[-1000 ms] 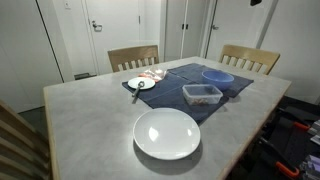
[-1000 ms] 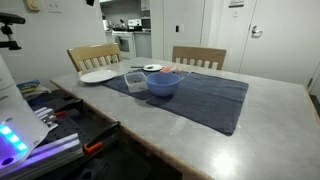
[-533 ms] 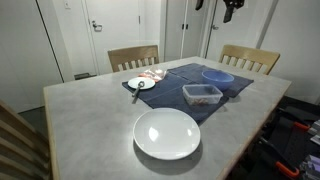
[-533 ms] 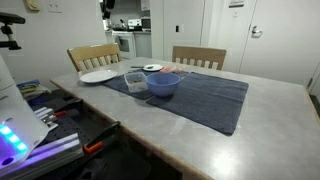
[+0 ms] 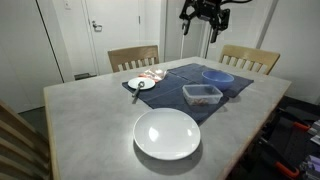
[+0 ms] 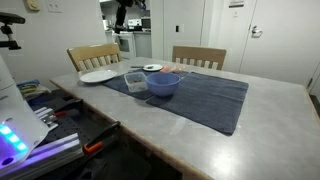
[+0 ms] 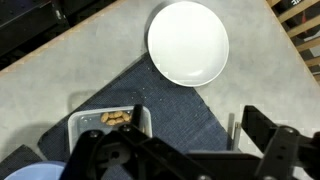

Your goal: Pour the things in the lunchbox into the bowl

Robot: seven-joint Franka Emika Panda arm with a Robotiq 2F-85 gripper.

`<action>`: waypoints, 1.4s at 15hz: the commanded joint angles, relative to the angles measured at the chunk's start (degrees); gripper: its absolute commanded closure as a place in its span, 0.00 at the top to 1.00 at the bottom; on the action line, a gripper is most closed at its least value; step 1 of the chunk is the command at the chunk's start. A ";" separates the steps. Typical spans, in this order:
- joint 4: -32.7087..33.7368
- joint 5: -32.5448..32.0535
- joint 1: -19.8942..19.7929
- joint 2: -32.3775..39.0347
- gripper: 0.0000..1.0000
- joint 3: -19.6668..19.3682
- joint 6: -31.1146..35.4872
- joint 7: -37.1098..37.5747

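Note:
The clear lunchbox [image 5: 202, 95] sits on a dark blue mat, and small reddish-brown pieces [image 7: 117, 118] lie inside it. It also shows in an exterior view [image 6: 135, 79] and in the wrist view [image 7: 110, 126]. The blue bowl [image 5: 217, 77] stands right beside it on the mat, and shows in an exterior view [image 6: 163, 84] and at the wrist view's bottom left [image 7: 50, 172]. My gripper [image 5: 205, 15] hangs high above the table's far side, open and empty. It is also at the top of an exterior view [image 6: 125, 10], and in the wrist view [image 7: 200, 140].
A large white plate [image 5: 167, 133] lies on the bare tabletop [image 5: 90, 120] near the front. A small white dish [image 5: 141, 84] and a utensil [image 7: 232, 128] sit at the mat's [image 5: 180, 80] edge. Two wooden chairs [image 5: 133, 57] stand behind the table.
My gripper has come into view at the top of both exterior views and moved across above the table's far side. Nothing on the table has moved.

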 commanded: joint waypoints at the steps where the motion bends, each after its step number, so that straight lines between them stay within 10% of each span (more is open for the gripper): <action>1: 2.25 1.04 -0.19 5.61 1.00 -0.20 2.91 1.59; 7: 1.26 1.02 0.19 10.09 1.00 -0.29 11.35 4.06; 13: 3.47 10.10 -1.16 14.20 1.00 0.19 5.47 -6.49; 21: 2.65 -1.85 2.22 14.85 1.00 -0.13 9.18 2.55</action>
